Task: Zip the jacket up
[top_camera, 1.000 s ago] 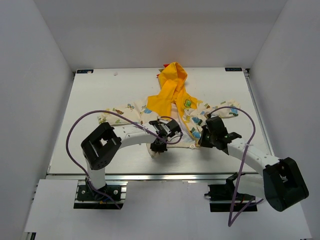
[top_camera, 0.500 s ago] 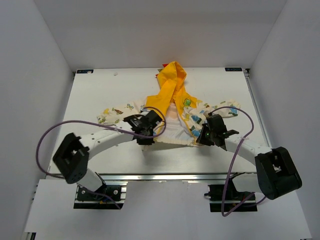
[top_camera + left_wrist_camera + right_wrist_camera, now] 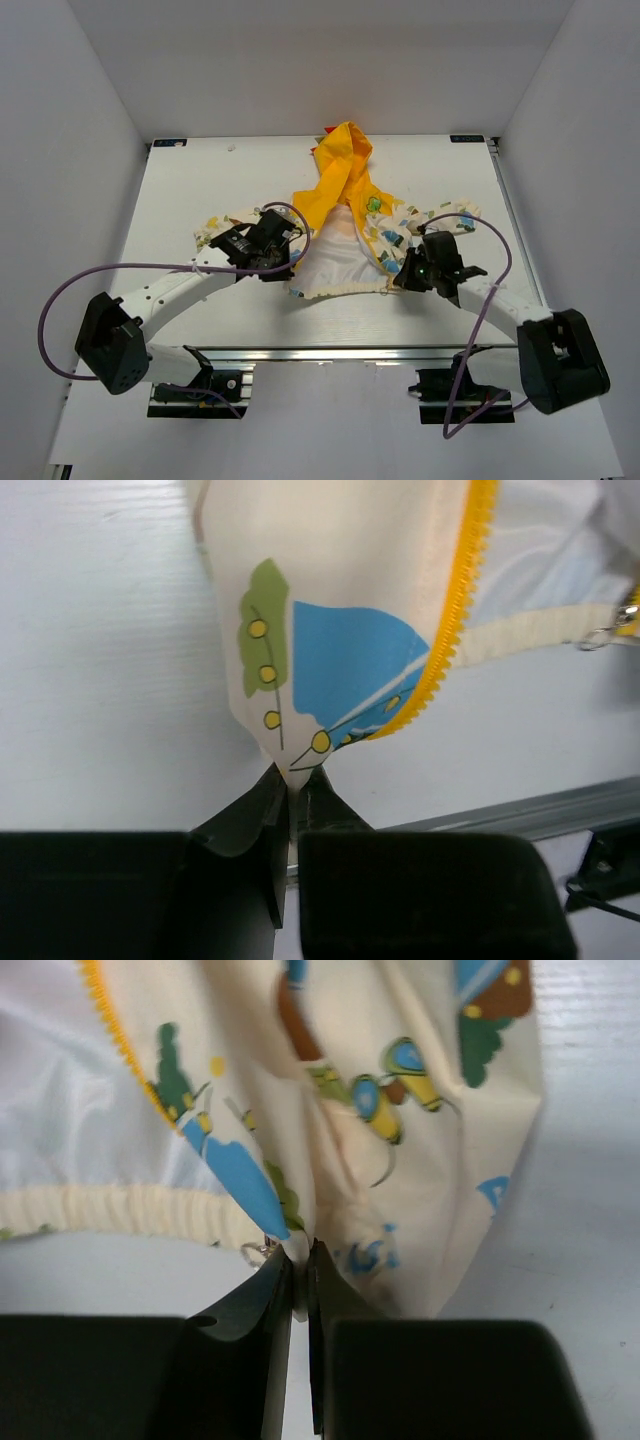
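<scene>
The jacket [image 3: 345,235] lies open on the table, yellow hood toward the back, white lining showing between the two front flaps. My left gripper [image 3: 283,262] is shut on the bottom corner of the left front flap [image 3: 300,660], beside the yellow zipper teeth [image 3: 455,610]. My right gripper [image 3: 405,277] is shut on the bottom corner of the right front flap [image 3: 330,1140], next to the ribbed hem [image 3: 120,1210]. A small metal zipper pull [image 3: 255,1251] shows just left of the right jaws.
The white table [image 3: 180,200] has a metal front rail [image 3: 340,351]. White walls stand at the left, right and back. Purple cables [image 3: 110,270] loop over both arms.
My left gripper has pulled its flap corner leftward, spreading the jacket front open and baring the white lining. The right gripper has stayed nearly in place with its corner.
</scene>
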You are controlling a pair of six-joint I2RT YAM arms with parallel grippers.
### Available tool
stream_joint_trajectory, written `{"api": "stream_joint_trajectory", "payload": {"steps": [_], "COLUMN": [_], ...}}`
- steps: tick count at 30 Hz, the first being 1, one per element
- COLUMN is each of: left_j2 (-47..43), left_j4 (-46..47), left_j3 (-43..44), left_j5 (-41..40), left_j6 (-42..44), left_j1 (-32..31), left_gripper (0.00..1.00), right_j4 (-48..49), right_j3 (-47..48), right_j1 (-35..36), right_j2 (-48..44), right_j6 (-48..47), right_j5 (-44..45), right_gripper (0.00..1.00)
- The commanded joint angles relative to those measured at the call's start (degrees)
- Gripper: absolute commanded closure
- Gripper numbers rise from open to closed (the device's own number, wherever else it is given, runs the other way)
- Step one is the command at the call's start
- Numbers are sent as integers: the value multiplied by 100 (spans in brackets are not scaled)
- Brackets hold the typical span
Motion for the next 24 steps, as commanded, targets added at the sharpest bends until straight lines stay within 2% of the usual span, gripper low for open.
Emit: {"api": "stream_joint_trajectory", "payload": {"steps": [1, 2, 6, 8, 10, 12, 15, 19, 24], "left_j2": [-161, -135, 50, 138, 243, 296, 332, 235, 129], "left_j4": [860, 1011, 1732, 2048, 2355, 2584, 3033, 3892, 4631], "left_j3": [60, 61, 174, 245, 272, 254, 245, 18, -229], "left_j5": [637, 873, 1604, 1754, 1912, 2044, 2115, 2237, 2291], "left_j6": [241, 302, 452, 479, 444, 409, 233, 5, -75], "left_j1": [-3, -3, 5, 5, -3, 5, 5, -3, 5], "left_gripper": [100, 100, 100, 100, 100, 100, 100, 100, 100], "right_j4": [270, 384, 720, 702, 1095, 2005, 2879, 3705, 4182], "right_j3": [-105, -96, 106, 290, 256, 10, -201, -289, -456], "right_j1": [-25, -25, -34, -34, -25, -25, -25, -34, -25], "right_j2": [-717, -1128, -1738, -1757, -1730, -1704, -1537, -1387, -1475], "right_j6": [-711, -756, -896, -818, -739, -406, -11, 166, 386], "right_j5": [-732, -820, -1549, -1726, -2094, -2630, -3157, -3440, -3484], "right_gripper": [100, 100, 100, 100, 100, 100, 100, 100, 100]}}
